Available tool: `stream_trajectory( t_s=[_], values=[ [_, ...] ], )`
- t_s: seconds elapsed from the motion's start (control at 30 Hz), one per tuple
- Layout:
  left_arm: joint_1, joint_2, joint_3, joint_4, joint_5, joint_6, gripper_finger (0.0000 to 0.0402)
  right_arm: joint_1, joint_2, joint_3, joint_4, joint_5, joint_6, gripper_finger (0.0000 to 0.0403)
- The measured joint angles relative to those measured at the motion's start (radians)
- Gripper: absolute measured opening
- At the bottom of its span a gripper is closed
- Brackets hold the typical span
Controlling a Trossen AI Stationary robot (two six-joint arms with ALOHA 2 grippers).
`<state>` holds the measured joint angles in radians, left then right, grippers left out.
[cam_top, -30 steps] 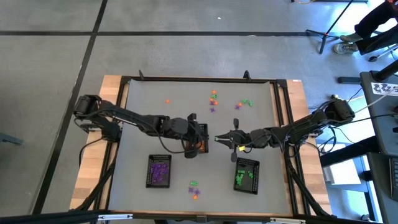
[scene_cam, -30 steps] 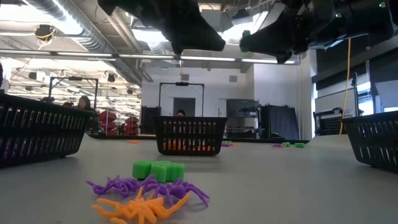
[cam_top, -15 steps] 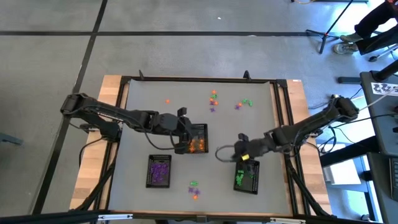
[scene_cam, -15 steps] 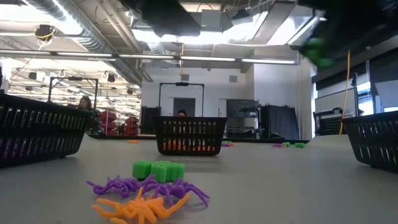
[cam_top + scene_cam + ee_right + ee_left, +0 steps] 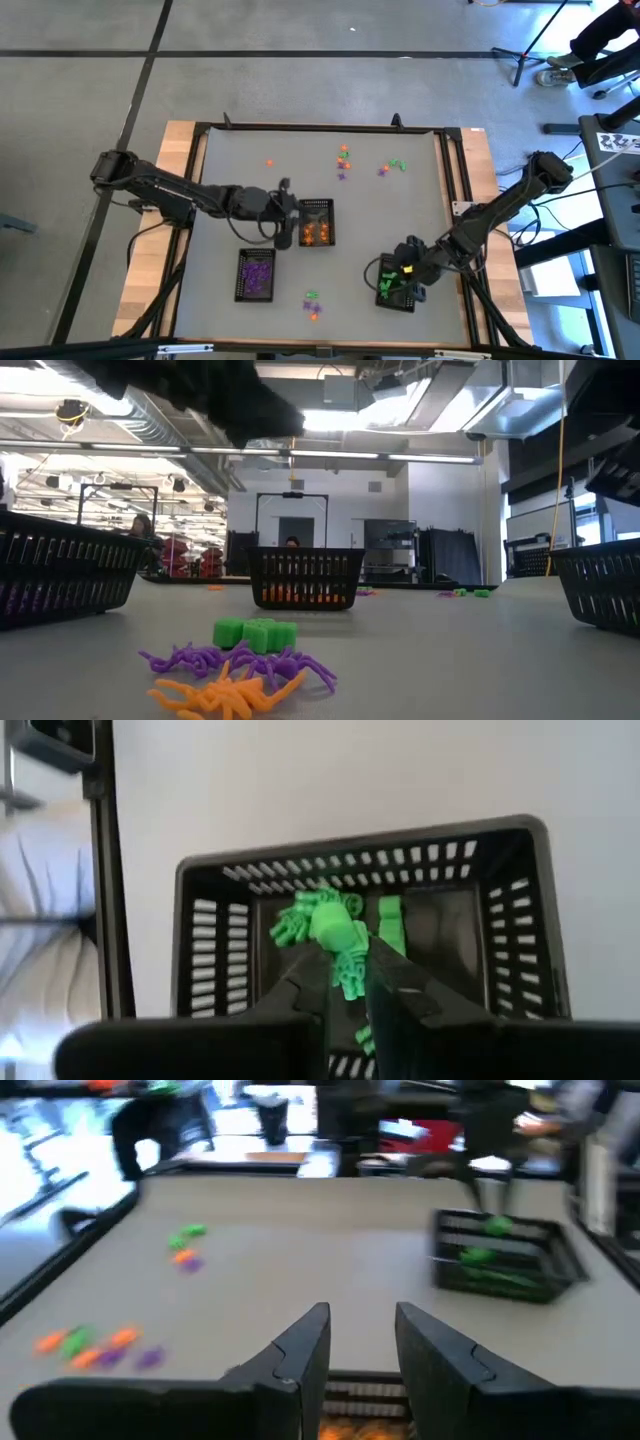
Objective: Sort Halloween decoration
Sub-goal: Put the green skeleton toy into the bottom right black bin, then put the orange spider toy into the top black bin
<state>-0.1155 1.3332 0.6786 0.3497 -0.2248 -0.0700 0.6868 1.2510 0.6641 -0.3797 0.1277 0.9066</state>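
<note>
Three black mesh trays stand on the grey table: one with orange trinkets [image 5: 316, 222], one with purple trinkets [image 5: 255, 275], one with green trinkets [image 5: 398, 285]. My left gripper [image 5: 286, 224] hovers at the orange tray's left side; it is open [image 5: 360, 1345] with nothing between its fingers. My right gripper [image 5: 406, 270] hangs over the green tray [image 5: 520, 900], shut on a green trinket [image 5: 333, 928]. Loose Halloween decoration lies at the far middle [image 5: 343, 158], far right [image 5: 395, 165] and near edge [image 5: 312, 304]. My right gripper pinches a green trinket's lower part [image 5: 347, 977] between its two fingertips. The fingers slant down from above. The trinket sticks out past the fingertips, lifted clear above the inside of the green tray.
A single orange trinket [image 5: 268, 162] lies far left. A small heap of green, purple and orange trinkets [image 5: 240, 665] lies close to the near edge, between the purple and green trays. A black frame rail [image 5: 445, 165] borders the table. A person stands beyond the far right corner.
My left gripper has drawn back from over the orange tray toward the table's left edge. My right gripper has swung from the table's middle toward the near right, tipping downward, and has carried the green trinket over the green tray.
</note>
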Motion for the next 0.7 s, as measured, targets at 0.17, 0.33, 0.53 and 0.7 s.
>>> stream_trajectory(
  t_s=[0.17,0.33,0.53,0.7],
  values=[
    [0.076,-0.078,-0.025,-0.082,-0.24,-0.107,0.0108,-0.016,0.004,-0.012,0.021,0.02,0.041,0.0082],
    [0.161,-0.128,-0.025,-0.193,-0.262,-0.104,0.0108,-0.026,0.006,-0.013,0.02,0.02,0.042,0.0144],
    [0.351,-0.112,0.064,-0.49,-0.089,-0.135,0.0108,-0.035,0.003,0.007,0.021,0.032,-0.032,0.0177],
    [0.544,-0.043,0.196,-0.717,-0.015,-0.08,0.0108,-0.053,0.003,0.019,0.086,0.259,-0.26,0.0174]
  ],
)
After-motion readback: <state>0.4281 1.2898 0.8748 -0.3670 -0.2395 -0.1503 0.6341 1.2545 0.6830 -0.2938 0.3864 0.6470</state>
